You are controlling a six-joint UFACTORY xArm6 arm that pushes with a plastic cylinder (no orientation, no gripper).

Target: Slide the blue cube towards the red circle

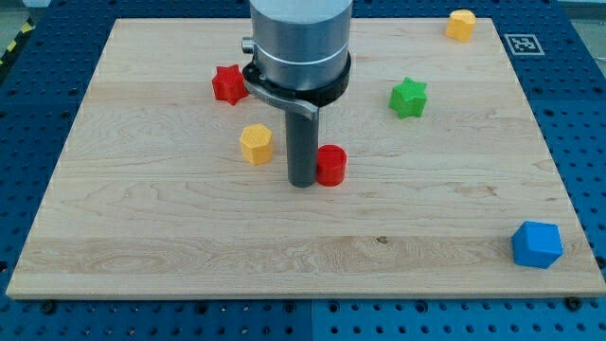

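Observation:
The blue cube (537, 244) sits near the board's bottom right corner. The red circle (331, 165) is a short red cylinder near the board's middle. My tip (302, 182) rests on the board just to the left of the red circle, touching or nearly touching it. The tip is far to the left of the blue cube. The rod rises into the grey arm body (299, 43) at the view's top.
A yellow hexagonal block (256, 144) lies left of the tip. A red star (228, 84) is up and left. A green star (409, 98) is up and right. A yellow block (461, 25) sits at the top right corner. The wooden board (189, 246) ends on a blue perforated table.

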